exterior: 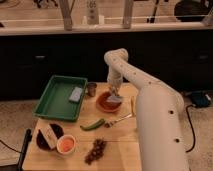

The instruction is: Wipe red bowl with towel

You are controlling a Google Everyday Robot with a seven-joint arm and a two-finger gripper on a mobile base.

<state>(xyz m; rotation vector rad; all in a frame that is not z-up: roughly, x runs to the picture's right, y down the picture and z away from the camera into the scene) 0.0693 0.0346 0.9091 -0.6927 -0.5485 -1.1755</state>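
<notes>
The red bowl (104, 103) rests on the wooden table (125, 150), right of the green tray. The grey-blue towel (114, 99) lies in the bowl's right half. My gripper (114, 92) hangs from the white arm and points straight down onto the towel, over the bowl. The wrist and the cloth hide the fingertips.
A green tray (55, 102) holding a flat grey-blue block (76, 94) sits at the left. A small metal cup (91, 89) stands by the bowl. A green pepper (92, 124), a fork (120, 119), grapes (96, 150), a white bowl (66, 144) and a dark bowl (46, 137) lie nearer the front.
</notes>
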